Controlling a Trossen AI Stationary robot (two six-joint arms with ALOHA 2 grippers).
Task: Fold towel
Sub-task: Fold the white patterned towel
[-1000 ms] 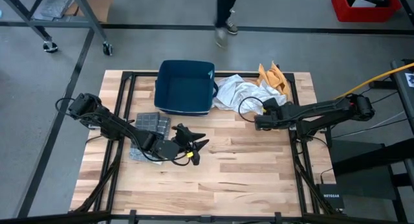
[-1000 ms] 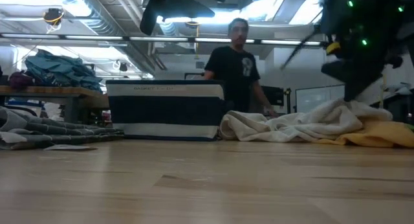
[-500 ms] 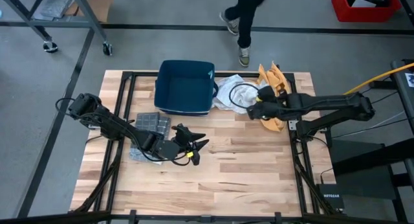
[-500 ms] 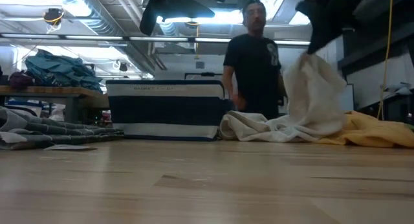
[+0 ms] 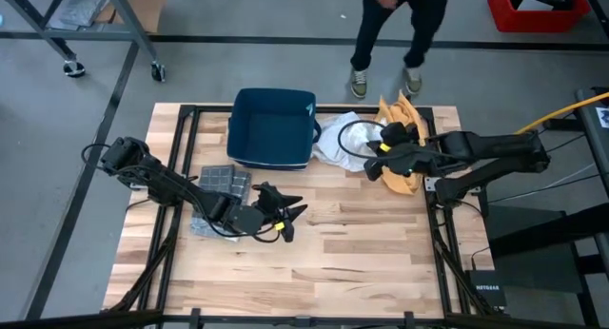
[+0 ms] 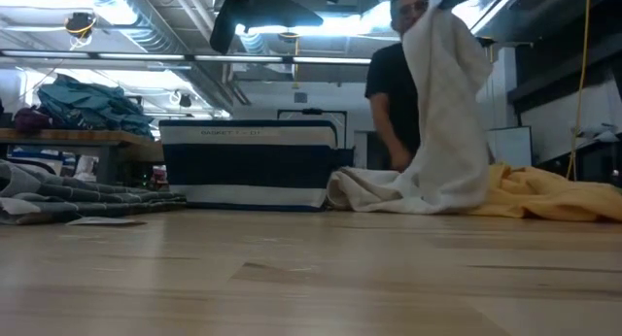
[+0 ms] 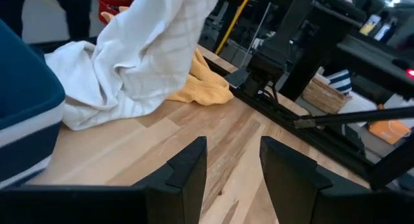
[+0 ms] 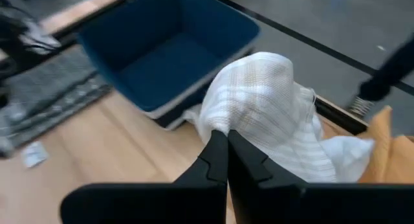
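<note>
The white towel (image 5: 335, 139) lies crumpled at the table's far edge, right of the blue bin (image 5: 273, 127). My right gripper (image 8: 226, 138) is above it, shut on it, and one part of the towel is drawn up high (image 6: 445, 93). The towel's lower part (image 6: 384, 192) rests on the table. My left gripper (image 5: 288, 211) waits open near the table's middle, fingers (image 7: 188, 164) apart, pointing at the towel (image 7: 149, 49). My right gripper pinches a bunched fold of the white towel (image 8: 240, 117) between its two shut fingers (image 8: 217, 153), coming from above. Several layers seem gathered there. The held part hangs below the gripper as a tall drape (image 6: 447, 122), and its foot stays on the table.
A yellow cloth (image 5: 403, 114) lies right of the white towel at the far right corner. Folded grey towels (image 5: 223, 183) lie near the left arm. A person (image 5: 398, 29) stands just beyond the far edge. Bare wood spreads across the table's near half (image 5: 362, 253).
My right gripper has risen and drawn part of the white towel up from the heap. That part now hangs tall while the rest stays on the table. The person behind the far edge has walked toward the right.
</note>
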